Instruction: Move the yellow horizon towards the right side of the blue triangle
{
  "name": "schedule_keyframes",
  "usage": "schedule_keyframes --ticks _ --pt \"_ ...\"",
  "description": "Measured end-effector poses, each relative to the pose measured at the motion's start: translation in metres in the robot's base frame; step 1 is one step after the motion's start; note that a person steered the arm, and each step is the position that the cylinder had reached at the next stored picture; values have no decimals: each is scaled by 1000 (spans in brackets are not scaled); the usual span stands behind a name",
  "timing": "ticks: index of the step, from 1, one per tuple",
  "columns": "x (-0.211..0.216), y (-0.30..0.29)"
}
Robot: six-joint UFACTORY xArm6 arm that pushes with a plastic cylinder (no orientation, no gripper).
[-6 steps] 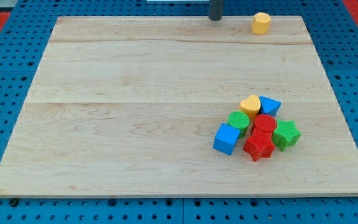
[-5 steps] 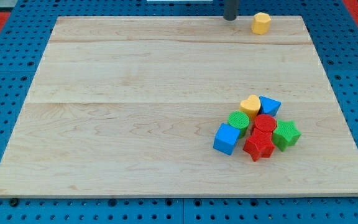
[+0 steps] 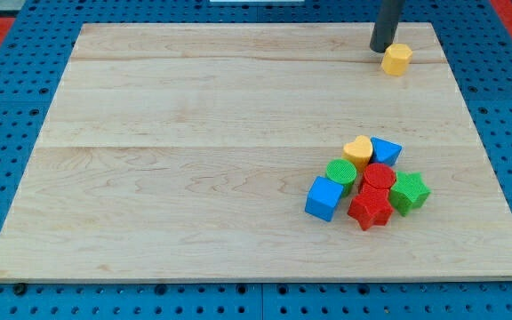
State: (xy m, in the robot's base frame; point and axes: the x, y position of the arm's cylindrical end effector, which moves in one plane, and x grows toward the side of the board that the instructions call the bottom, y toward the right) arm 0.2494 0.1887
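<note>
Our tool's tip (image 3: 381, 48) — a bare rod, grasping nothing — touched the yellow hexagon block (image 3: 397, 59); we judged steady pushing toward the blue triangle (image 3: 385, 150) best — correcting drift.

A single camera looks down at a steep slant on the pale wooden plank surface (image 3: 194, 133), from beyond its near edge at the view's bottom, facing the far edge at the view's top. It stands far enough back to take in the whole surface and a margin of blue perforated base (image 3: 7, 298). The dark rod enters from the top edge, my tip (image 3: 381, 49) near the far right corner.
</note>
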Motion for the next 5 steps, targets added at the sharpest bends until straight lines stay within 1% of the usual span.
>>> schedule_keyframes --ticks 1,3,5 --pt "-1 8" --pt "46 15" --pt "41 23"
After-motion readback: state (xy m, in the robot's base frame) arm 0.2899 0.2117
